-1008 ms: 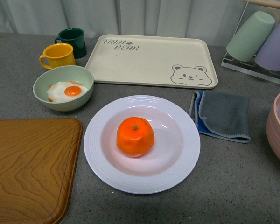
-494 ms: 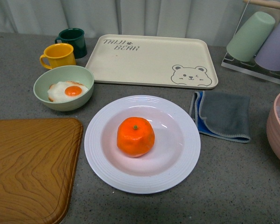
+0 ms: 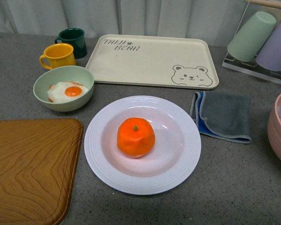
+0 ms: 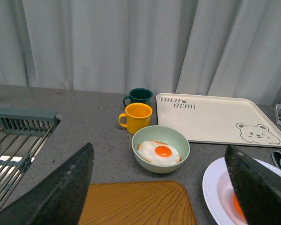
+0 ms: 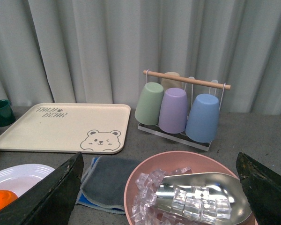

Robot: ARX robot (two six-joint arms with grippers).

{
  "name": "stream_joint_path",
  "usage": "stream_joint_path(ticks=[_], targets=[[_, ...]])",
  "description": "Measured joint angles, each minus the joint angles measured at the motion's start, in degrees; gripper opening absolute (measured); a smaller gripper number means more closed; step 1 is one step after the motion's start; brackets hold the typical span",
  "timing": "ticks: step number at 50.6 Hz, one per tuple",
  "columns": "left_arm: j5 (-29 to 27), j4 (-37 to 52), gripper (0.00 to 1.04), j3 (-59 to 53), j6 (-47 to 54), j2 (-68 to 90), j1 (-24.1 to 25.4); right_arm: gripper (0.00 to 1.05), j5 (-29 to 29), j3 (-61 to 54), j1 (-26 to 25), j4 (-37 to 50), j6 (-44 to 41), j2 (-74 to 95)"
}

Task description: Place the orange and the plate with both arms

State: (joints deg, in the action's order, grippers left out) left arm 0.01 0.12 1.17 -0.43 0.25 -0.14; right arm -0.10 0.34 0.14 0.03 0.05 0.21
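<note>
The orange (image 3: 136,137) rests upright in the middle of the white ridged plate (image 3: 99,154), which lies on the grey counter in the front view. Neither arm shows in that view. In the left wrist view my left gripper (image 4: 161,197) is open and empty, above the wooden board, with the plate (image 4: 215,187) and a sliver of the orange (image 4: 237,207) behind one finger. My right gripper (image 5: 161,199) is open and empty above a pink bowl; the plate (image 5: 18,174) and orange (image 5: 2,199) sit off to one side.
A pale green bowl (image 3: 63,87) with a fried egg, a yellow mug (image 3: 58,56) and a dark green mug (image 3: 72,42) stand back left. The beige bear tray (image 3: 152,61) lies behind the plate. A grey cloth (image 3: 223,116), pink bowl (image 3: 278,126) of ice, cup rack (image 5: 182,108), wooden board (image 3: 28,168) surround it.
</note>
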Motion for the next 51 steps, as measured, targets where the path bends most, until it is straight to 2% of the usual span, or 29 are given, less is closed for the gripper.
stream_joint_path(ticks=[6,17,18,21,23,28,36,42,51], targets=[[0.00,0.00,1.00,0.00,0.09,0.00,0.00,0.95,0.00,0.00,0.00,0.00,0.00,0.00],[0.00,0.00,0.98,0.00,0.15,0.00,0.00,0.95,0.39,0.00,0.04,-0.09,-0.13,0.07],[0.00,0.00,0.98,0.00,0.15,0.00,0.00,0.95,3.04,0.37,0.87,-1.38,-0.70,0.83],[-0.07,0.00,0.98,0.00,0.15,0.00,-0.02,0.95,16.61,4.00,4.28,-8.28,-2.43,7.89],[-0.04,0.00,0.98,0.00,0.17,-0.04,0.00,0.95,18.93,5.35,3.69,-7.61,-2.49,15.43],[-0.02,0.00,0.98,0.00,0.15,-0.04,0.00,0.95,14.23,7.21,3.06,-1.97,-1.09,27.52],[-0.04,0.00,0.98,0.00,0.17,-0.04,0.00,0.95,3.87,13.35,6.95,6.97,2.58,48.50],[-0.04,0.00,0.98,0.00,0.17,-0.04,0.00,0.95,-3.85,19.06,9.88,7.15,6.67,60.85],[-0.04,0.00,0.98,0.00,0.17,-0.04,0.00,0.95,-11.02,25.35,12.07,6.78,10.71,71.06]])
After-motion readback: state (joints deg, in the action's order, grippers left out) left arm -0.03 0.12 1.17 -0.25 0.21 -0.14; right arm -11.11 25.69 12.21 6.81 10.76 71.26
